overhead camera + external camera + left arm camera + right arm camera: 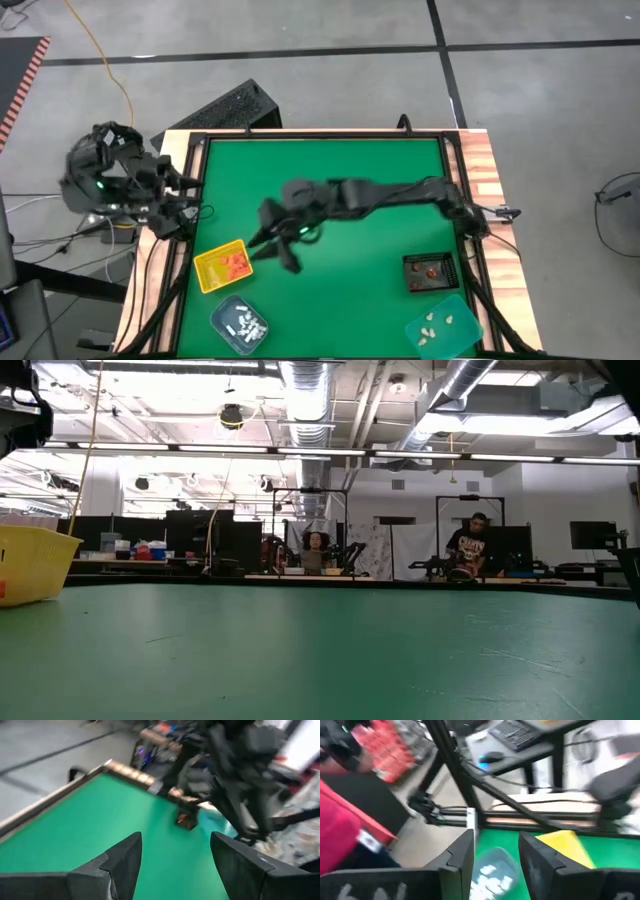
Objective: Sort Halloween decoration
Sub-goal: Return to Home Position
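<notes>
halloween decoration (pixel 236 262) lies orange in yellow tray (pixel 204 270), white in blue bin (pixel 222 312).

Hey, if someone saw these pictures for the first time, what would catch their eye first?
The right arm stretches across the green table, the right pincer open and empty near the yellow tray of orange-red trinkets. Beside that tray, white trinkets lie in the blue bin, and the left arm sits folded off the table's left side.
</notes>
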